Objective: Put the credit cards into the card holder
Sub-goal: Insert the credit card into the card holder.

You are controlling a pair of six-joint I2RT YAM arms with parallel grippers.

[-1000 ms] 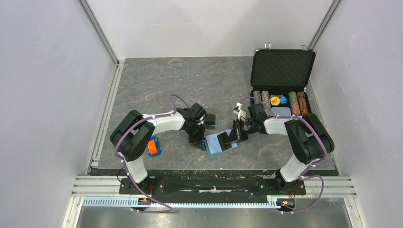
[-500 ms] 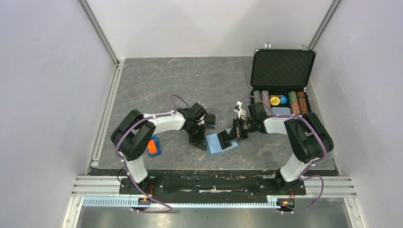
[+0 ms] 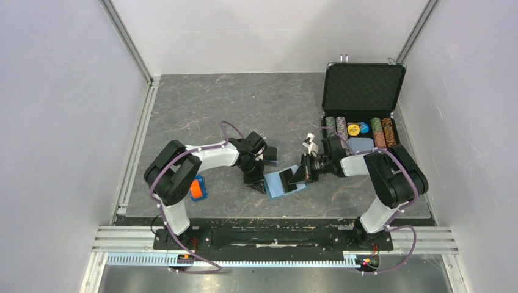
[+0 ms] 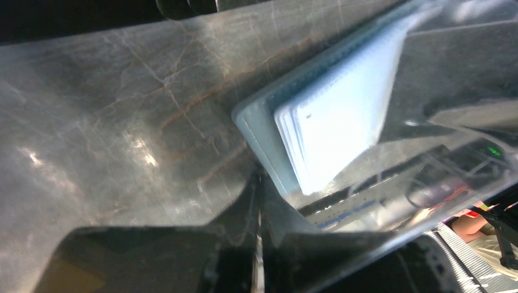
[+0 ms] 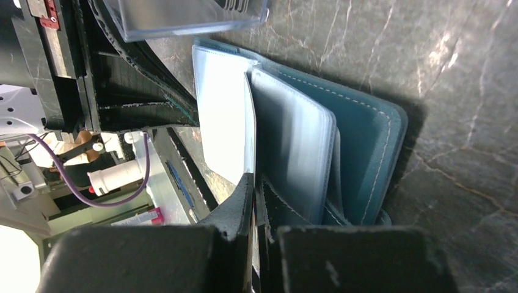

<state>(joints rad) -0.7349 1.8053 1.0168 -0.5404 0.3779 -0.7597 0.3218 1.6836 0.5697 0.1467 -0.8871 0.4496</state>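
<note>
Open on table btwn both arms: card holder. Prob. light, floppy sleeves, apt to skid, so best pinned at cover edge. Pinching thin, stiff black credit card edge-on over it w/ right gripper, arm stretched low leftward. Left gripper tip-down at holder's left corner, fingers together, nothing seen btwn.

Seen from above, the light is bright and even, falling from overhead. The arms throw only short, soft shadows on the surface, and the black card reads sharply. The left wrist view is poor: glare streaks the surface, reflections smear the right side, the holder is washed almost white, and the left gripper is a dark blur. The right wrist view is crisper. There the holder casts a deep shadow rightward, the right gripper is dim and soft, and the lower left corner is blown out.
</note>
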